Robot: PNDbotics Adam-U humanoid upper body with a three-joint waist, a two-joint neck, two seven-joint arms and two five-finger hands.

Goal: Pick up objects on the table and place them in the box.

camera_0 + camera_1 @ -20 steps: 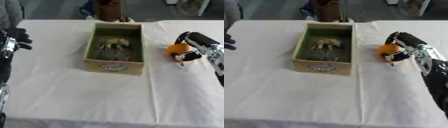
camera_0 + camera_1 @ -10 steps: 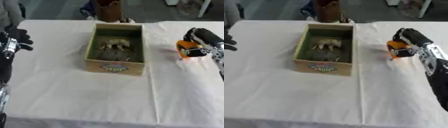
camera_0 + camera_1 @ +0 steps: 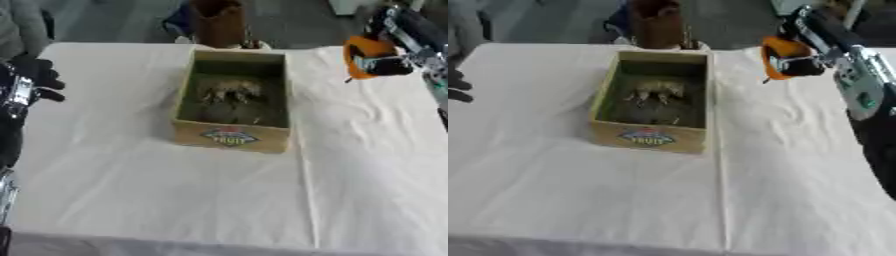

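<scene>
I am holding one orange object (image 3: pixel 367 55) in my right hand (image 3: pixel 811 47), fingers curled round it, up in the air at the far right of the desk (image 3: pixel 175 200). I am keeping it lifted, I judge, so that it can pass over the wall of the box (image 3: pixel 229 136) rather than knock against it; the open top is lying to the left of my hand and a little nearer. The box itself is sitting in the middle of the white cloth with its long side running near to far, label facing me. Inside I am counting one pale, lumpy thing (image 3: pixel 656 91) on the dark floor of the box (what it is I cannot make out). I am seeing no other loose objects on the cloth, so one is in and one in hand. My left hand (image 3: pixel 37 77) is resting idle at the left edge, holding nothing, fingers looking partly bent. Beyond the far edge a brown object (image 3: pixel 219 22) is standing.
</scene>
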